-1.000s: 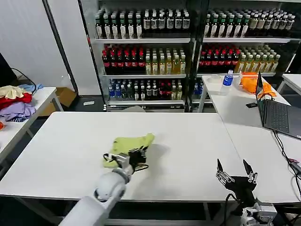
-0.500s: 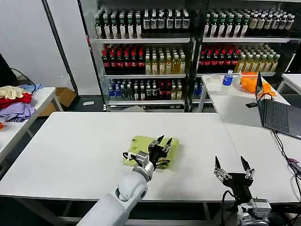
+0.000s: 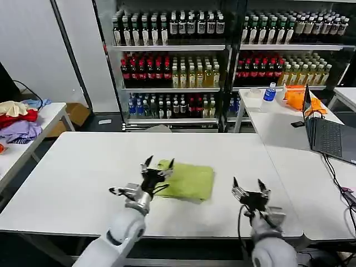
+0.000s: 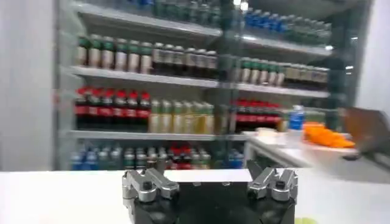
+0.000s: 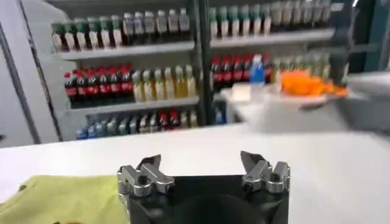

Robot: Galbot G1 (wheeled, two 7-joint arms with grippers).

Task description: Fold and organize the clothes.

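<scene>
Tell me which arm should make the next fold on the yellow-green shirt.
Probably right. The left gripper is open, raised well above the table by the left edge of the folded T-shirt. The right gripper, also open, has come lower and closer to it.

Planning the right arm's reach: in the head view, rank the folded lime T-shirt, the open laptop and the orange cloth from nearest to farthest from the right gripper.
From the open right gripper:
1. Folded lime yellow-green T-shirt, on the white table to its left.
2. Open dark laptop, on the side table to its right.
3. Orange cloth, at that table's far end, by the drink shelves.
</scene>
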